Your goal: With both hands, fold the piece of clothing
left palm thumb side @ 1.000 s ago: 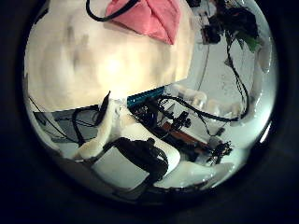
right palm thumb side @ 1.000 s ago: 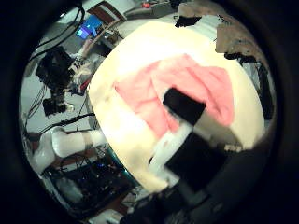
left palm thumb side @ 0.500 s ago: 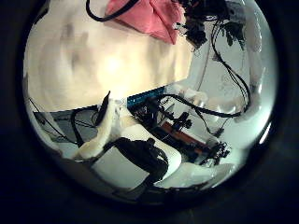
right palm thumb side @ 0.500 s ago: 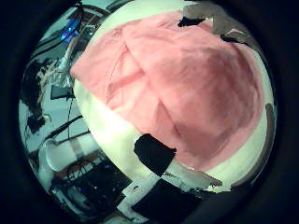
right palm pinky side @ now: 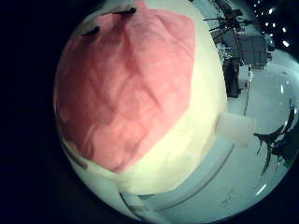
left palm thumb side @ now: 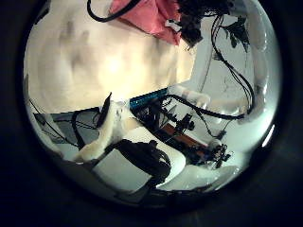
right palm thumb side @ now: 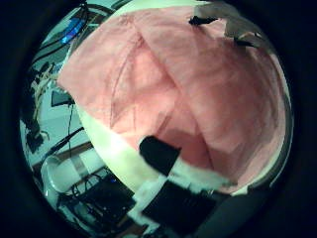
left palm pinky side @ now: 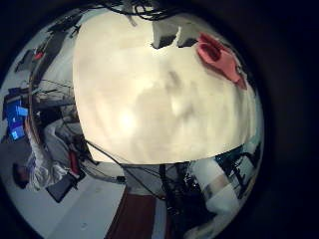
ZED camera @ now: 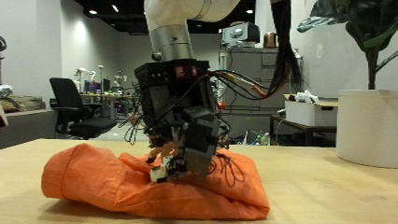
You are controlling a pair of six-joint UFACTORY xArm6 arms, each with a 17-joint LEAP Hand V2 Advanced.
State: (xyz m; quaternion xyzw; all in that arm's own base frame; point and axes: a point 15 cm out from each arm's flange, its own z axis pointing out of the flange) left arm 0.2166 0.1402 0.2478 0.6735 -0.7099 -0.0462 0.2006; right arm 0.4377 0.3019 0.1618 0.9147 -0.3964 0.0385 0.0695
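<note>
Reaching for a first grip is the step in hand, as I judge it: the orange garment (ZED camera: 100,182) lies in a rumpled heap on the desk (ZED camera: 323,191), with no clean fold made yet.

The left hand (left palm thumb side: 133,156) hangs well away from the garment. Its fingers (left palm thumb side: 99,142) are loose and apart and hold nothing, and its palm views show the cloth only as a small patch far across the desk.

The right hand (ZED camera: 187,149) is down on the middle of the heap, and the cloth fills both of its palm views. Its fingertips are spread apart on top of the folds, so they do not seem to pinch the cloth.

Next, the left hand would likely need to come over to the garment and take an edge, so that both hands can lift and lay it over.

The garment's long axis runs across the outside view, roughly along the desk's near edge, with the bulkier hump at the end away from the potted plant (ZED camera: 361,37). Which end is collar or hem I cannot make out.
</note>
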